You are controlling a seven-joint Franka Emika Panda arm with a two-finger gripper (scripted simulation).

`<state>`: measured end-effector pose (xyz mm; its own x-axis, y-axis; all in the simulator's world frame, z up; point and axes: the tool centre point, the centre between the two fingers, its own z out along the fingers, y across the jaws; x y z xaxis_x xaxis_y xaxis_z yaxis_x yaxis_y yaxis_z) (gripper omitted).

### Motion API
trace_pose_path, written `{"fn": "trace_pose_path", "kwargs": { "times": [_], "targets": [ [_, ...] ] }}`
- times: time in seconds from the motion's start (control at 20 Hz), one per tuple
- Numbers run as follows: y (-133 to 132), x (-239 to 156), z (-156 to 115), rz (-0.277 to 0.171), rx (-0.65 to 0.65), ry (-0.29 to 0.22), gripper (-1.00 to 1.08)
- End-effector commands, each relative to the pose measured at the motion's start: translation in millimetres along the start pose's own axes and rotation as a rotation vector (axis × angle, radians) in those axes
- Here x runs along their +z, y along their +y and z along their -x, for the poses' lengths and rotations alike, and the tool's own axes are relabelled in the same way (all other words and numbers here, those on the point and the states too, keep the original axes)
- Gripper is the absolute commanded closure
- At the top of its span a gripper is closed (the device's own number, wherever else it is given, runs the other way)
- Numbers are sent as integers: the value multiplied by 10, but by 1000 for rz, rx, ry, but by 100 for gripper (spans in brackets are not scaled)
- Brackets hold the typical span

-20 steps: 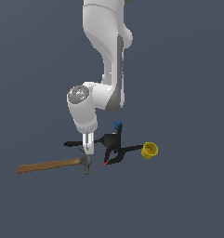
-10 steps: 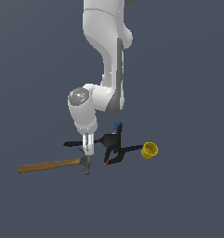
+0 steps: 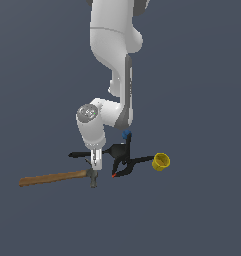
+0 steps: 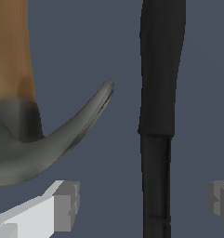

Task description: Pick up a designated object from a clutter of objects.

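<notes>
Lying flat on the dark floor, the black spatula (image 4: pixel 161 93) was seen right under the gripper (image 3: pixel 95 161), with its thin end poking out toward the exterior view's left from behind the fingers. Up close in the wrist view it was shown as a long black strip running between the two fingertips (image 4: pixel 67 204), wider part stepping down to a narrower part, and a clear gap was left on each side, so the gripper was spread wide and nothing was clamped yet. Whether the pads were down at the utensil's level couldn't be told.

Just beside it the hammer (image 3: pixel 57 177) was laid out, wooden handle stretched toward the exterior view's left and the grey head near the fingertips; its curved claw was seen close to the spatula but apart from it. On the other side the black clamp (image 3: pixel 127 162) with the red tip was found, a small blue ball (image 3: pixel 126 134) sitting at its far end, and the yellow cup (image 3: pixel 161 161) was parked further toward the exterior view's right
</notes>
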<state>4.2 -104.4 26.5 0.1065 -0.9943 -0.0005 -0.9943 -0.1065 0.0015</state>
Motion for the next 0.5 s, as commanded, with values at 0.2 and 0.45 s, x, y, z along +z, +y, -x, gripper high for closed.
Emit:
{"fn": "trace_pose_path", "kwargs": {
  "times": [0.2, 0.45],
  "targets": [
    [-7, 43, 0, -1, 0, 0, 108],
    [-7, 43, 0, -1, 0, 0, 108]
  ]
}}
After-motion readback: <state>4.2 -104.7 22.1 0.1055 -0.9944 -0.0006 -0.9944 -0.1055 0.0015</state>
